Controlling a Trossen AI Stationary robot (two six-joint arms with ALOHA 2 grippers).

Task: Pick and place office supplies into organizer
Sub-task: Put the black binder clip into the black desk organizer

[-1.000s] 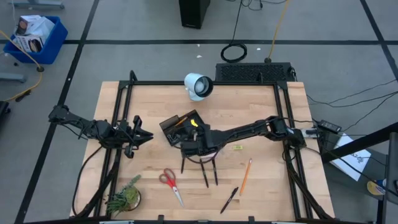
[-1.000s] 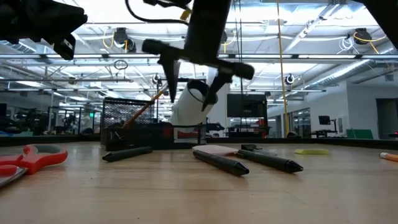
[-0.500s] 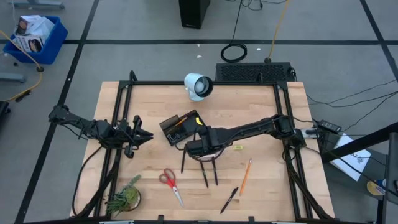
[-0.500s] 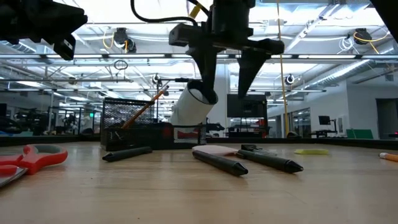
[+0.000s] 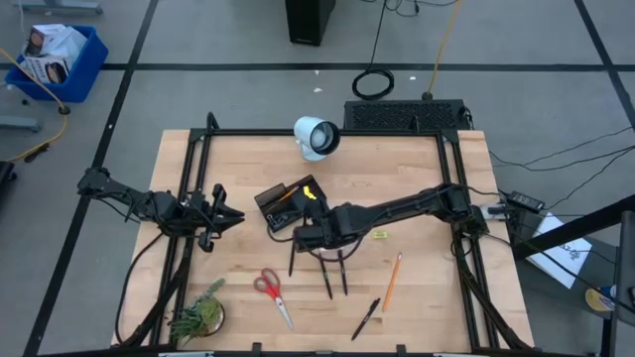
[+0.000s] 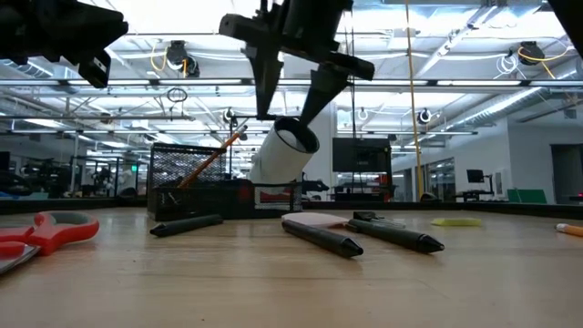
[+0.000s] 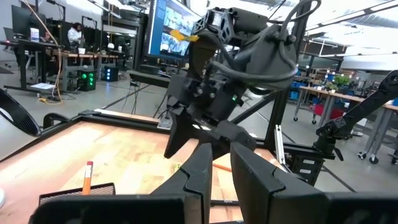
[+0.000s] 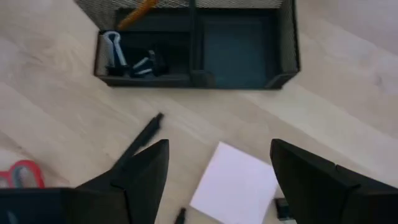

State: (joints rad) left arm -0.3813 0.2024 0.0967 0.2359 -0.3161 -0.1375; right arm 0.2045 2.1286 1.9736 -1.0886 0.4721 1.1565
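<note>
Wooden surface [image 5: 427, 198] seen from above, with both arms over it. The right arm reaches in from its side to the middle of the surface. Its right gripper [image 8: 217, 155] hangs clear above the surface, jaws wide and holding nothing. Over the last second it has slid slightly along the organizer's near side and swung its wrist from one tilt to the other. It has risen a little and its jaws have opened a shade more. The left arm waits at its own edge, with the left gripper [image 5: 226, 217] drawn narrow and empty.

The organizer [image 8: 196, 79] lies just beyond the right gripper, one compartment bare. The other holds the clips [image 8: 127, 59], and an orange pencil [image 8: 138, 11] leans at its back.

Still loose on the surface are the scissors [image 5: 270, 292], a second pencil [image 5: 393, 280], several pens [image 5: 325, 276] and, directly beneath the open jaws, the sticky-note pad [image 8: 236, 183].

The re-aiming reads as lining up on the pad, or on the pen [image 8: 142, 138] beside it, so a fresh pick looks about to begin. Most supplies remain to be placed.
</note>
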